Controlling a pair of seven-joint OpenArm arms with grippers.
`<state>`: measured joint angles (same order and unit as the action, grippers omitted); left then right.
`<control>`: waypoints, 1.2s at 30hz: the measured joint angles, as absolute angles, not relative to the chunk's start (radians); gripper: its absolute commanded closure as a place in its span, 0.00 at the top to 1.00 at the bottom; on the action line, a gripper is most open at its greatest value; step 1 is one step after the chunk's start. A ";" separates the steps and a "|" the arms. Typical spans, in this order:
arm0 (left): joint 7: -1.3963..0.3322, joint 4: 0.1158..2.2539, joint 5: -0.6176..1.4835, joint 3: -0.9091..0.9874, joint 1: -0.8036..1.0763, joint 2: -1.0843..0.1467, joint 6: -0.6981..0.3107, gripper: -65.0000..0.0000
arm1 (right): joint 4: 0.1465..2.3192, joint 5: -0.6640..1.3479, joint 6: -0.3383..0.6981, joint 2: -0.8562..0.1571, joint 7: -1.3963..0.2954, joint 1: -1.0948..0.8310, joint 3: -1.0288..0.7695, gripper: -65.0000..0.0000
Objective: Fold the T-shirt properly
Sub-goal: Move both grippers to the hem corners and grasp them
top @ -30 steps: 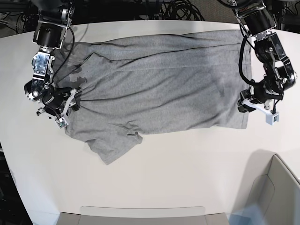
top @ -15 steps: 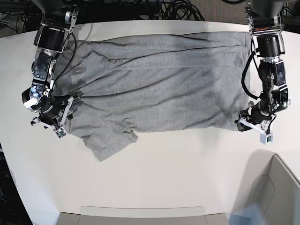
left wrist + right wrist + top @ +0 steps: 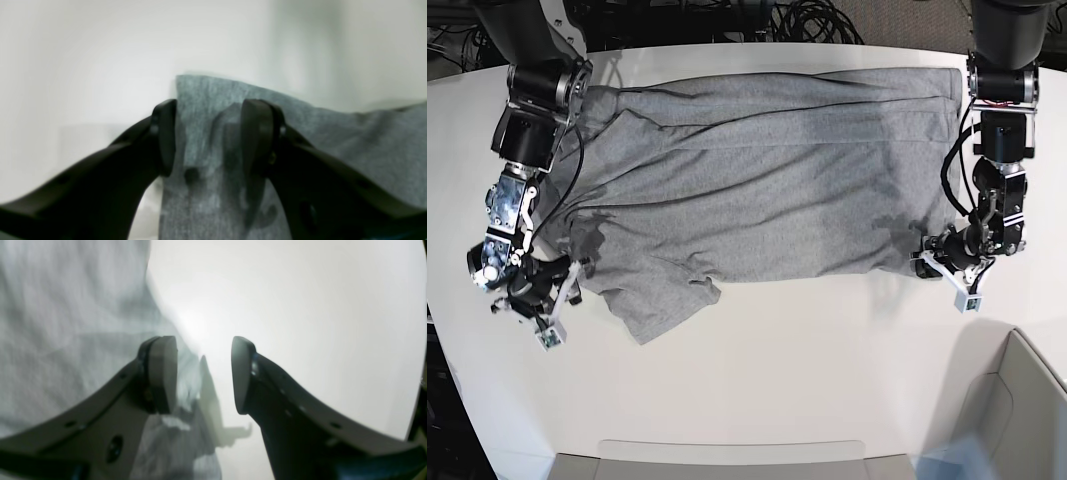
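The heather-grey T-shirt (image 3: 767, 170) lies spread plain side up across the white table (image 3: 827, 350), with one sleeve pointing to the front at lower left. My left gripper (image 3: 930, 258) is at the shirt's front right corner. In the left wrist view it (image 3: 208, 133) stands open over that corner of the T-shirt (image 3: 333, 140), and its fingers cast shadows on the cloth. My right gripper (image 3: 572, 280) is at the shirt's left edge. In the right wrist view it (image 3: 203, 373) is open, with the T-shirt (image 3: 66, 306) edge beside one finger (image 3: 163, 373) and bare table between the jaws.
A grey bin (image 3: 1017, 400) stands at the front right corner. A flat grey tray (image 3: 727, 455) sits along the front edge. Black cables (image 3: 807, 20) lie behind the table's far edge.
My right gripper has moved forward and left along the shirt's left side. My left gripper has moved down to the shirt's front right corner.
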<state>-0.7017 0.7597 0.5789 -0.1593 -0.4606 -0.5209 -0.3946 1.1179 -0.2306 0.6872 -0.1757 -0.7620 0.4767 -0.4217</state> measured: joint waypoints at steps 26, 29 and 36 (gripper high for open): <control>-0.649 0.720 0.598 -0.154 -0.416 -0.509 -0.397 0.49 | 0.199 -0.565 0.543 -0.171 -0.099 0.779 -0.422 0.40; -0.653 0.720 0.596 -0.155 -0.414 -0.496 -0.397 0.30 | 0.172 -0.634 0.537 -0.156 -0.083 0.794 -0.422 0.23; -0.627 0.722 0.600 -0.179 -0.386 -0.491 -0.397 0.00 | 0.169 -0.652 0.536 -0.131 -0.075 0.799 -0.429 0.00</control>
